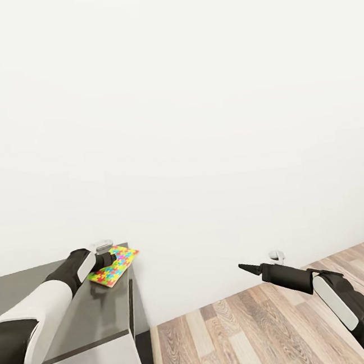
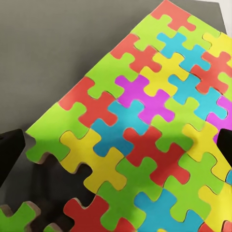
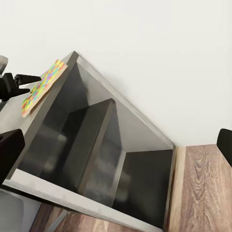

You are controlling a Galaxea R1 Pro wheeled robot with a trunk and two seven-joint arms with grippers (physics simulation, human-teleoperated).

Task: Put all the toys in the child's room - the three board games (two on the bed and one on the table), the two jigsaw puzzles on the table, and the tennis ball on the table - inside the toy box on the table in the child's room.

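Note:
One jigsaw puzzle (image 1: 122,261), a thin square of yellow, pink, blue and green pieces, lies on the far corner of a dark grey desk (image 1: 73,319), slightly overhanging its edge. My left gripper (image 1: 110,259) is right at the puzzle's near edge, open. In the left wrist view the puzzle (image 2: 145,121) spreads close ahead between the wide-apart fingers (image 2: 10,152). My right gripper (image 1: 242,267) hangs open over the wood floor, well right of the desk. The board games, tennis ball, toy box, bed and table are out of view.
A plain white wall (image 1: 197,118) stands close behind the desk. Wood plank floor (image 1: 250,332) spreads to the right. The right wrist view looks at the desk's open underside (image 3: 96,145), with the puzzle (image 3: 41,89) and left gripper (image 3: 25,83) at its corner.

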